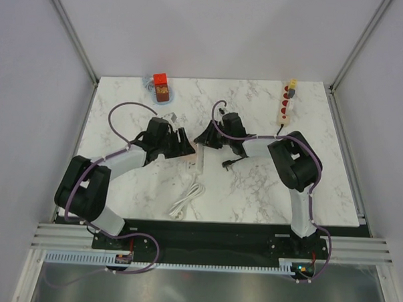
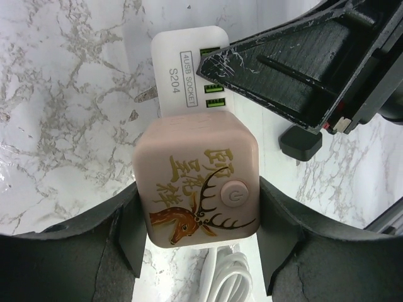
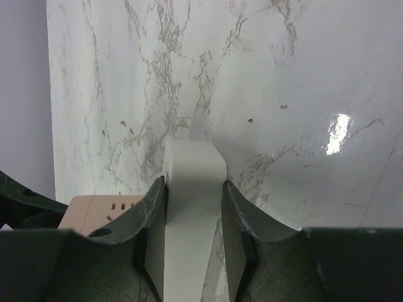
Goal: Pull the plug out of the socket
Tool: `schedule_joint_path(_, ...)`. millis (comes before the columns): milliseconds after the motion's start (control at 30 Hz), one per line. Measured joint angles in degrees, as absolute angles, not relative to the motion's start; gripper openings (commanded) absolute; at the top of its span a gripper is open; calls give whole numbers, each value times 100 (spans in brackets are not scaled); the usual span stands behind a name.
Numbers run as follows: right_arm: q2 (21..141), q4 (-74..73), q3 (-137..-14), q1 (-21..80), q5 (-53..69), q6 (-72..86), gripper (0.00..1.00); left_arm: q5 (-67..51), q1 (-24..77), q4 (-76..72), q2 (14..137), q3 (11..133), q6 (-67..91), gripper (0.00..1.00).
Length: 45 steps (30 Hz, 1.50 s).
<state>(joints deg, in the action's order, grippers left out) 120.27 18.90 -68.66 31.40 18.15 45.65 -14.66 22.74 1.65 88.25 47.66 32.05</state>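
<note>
A pink cube socket (image 2: 195, 189) with a deer picture and a round button sits between my left gripper's (image 2: 201, 217) fingers, which are shut on its sides. A white four-USB socket block (image 2: 182, 69) butts against the cube's far face. My right gripper (image 3: 192, 189) is shut on this white block (image 3: 194, 167), with the pink cube (image 3: 94, 211) at lower left. In the top view the left gripper (image 1: 180, 145) and the right gripper (image 1: 205, 138) meet at mid-table over the white block (image 1: 201, 161). I cannot tell whether the block has separated from the cube.
The white block's white cable (image 1: 186, 198) lies coiled towards the near edge. A loose black plug (image 1: 228, 164) lies right of the grippers. An orange-red cube (image 1: 161, 86) stands at the far left and a white power strip (image 1: 286, 101) at the far right.
</note>
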Motion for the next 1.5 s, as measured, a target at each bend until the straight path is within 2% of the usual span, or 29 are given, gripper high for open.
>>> schedule_joint_path(267,12027,1959,-6838,3120,1870,4648,0,-1678,2108,-191,8768,4558,3614,2)
schedule_joint_path(467,12027,1890,-6842,3074,2023,4685,0,-816,2617,766,8735,5094,3013,2)
schedule_joint_path(600,12003,1765,-6914,3057,2073,4646,0,-823,2589,947,8724,5190,2976,2)
schedule_joint_path(833,11961,1643,-6908,2904,1879,4550,0,-1358,1820,-119,7835,4703,3535,2)
schedule_joint_path(1000,11939,1686,-6864,2834,1874,4571,0,-1354,1861,-508,7426,4731,3527,2)
schedule_joint_path(1300,11922,1533,-6993,2733,1787,4504,0,-674,1876,1271,7214,5026,3068,2)
schedule_joint_path(1500,12608,1214,-8143,2318,1675,4456,0,-320,1876,2165,6694,4971,3035,2)
